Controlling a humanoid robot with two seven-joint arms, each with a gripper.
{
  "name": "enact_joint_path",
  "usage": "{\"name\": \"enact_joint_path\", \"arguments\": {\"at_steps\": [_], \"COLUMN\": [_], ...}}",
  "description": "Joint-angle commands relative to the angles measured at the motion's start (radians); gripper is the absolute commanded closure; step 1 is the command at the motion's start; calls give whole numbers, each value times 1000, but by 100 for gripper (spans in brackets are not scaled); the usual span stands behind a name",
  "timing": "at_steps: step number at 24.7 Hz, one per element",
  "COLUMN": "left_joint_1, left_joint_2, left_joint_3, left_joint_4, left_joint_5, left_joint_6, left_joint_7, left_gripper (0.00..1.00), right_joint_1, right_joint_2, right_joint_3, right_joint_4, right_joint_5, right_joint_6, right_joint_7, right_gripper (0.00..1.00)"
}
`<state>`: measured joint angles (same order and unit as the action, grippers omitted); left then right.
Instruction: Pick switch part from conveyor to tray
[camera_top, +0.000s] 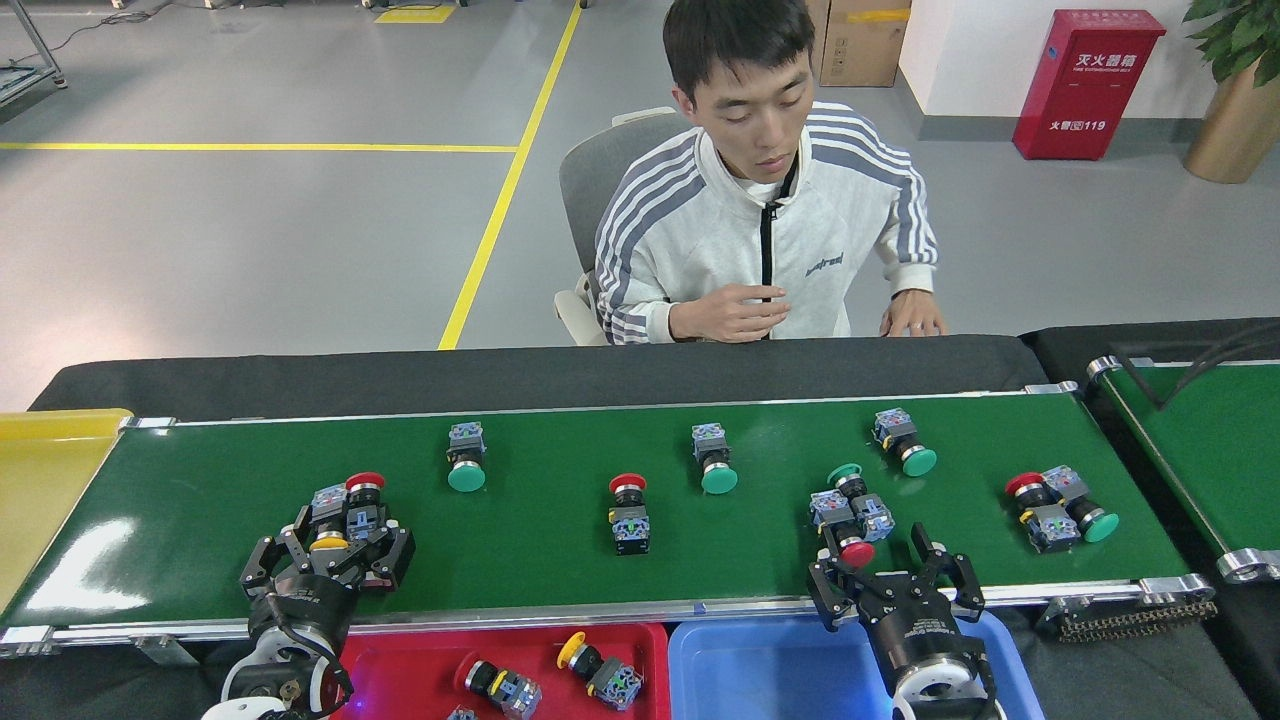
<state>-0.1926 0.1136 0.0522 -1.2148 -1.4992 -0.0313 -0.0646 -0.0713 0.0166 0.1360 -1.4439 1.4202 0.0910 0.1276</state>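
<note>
Our left end effector (322, 548), black, angular linked fingers, white lettering on its round black body, pale grey wrist below, our right end effector (893, 580), same black build, white-lettered collar, silvery-white wrist ring

On the green conveyor (560, 520) lie many switch parts, the left gripper (328, 552) is spread around a yellow-capped one (328, 540), and the red tray (420, 670) holds two more.
</note>
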Motion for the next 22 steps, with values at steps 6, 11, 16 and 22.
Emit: {"name": "enact_joint_path", "arguments": {"at_steps": [6, 11, 16, 22], "left_joint_1": [121, 378, 456, 463], "left_joint_2": [8, 8, -12, -48], "left_joint_3": [2, 9, 20, 137], "left_joint_4": [-184, -520, -555, -552], "left_joint_5": [14, 17, 19, 20], "left_joint_6": [-180, -556, -575, -484], "left_joint_7": [34, 32, 32, 34], "left_gripper": [90, 49, 0, 0], "right_joint_1": [-71, -108, -110, -91], "right_joint_2": [19, 33, 25, 16], "right_joint_3": [20, 56, 77, 80], "right_joint_4": [48, 99, 94, -3], "right_joint_5": [0, 2, -1, -4], "right_joint_6": [1, 1, -8, -122], "right_joint_7": [12, 13, 17, 9], "right_gripper": [0, 38, 88, 95]}}
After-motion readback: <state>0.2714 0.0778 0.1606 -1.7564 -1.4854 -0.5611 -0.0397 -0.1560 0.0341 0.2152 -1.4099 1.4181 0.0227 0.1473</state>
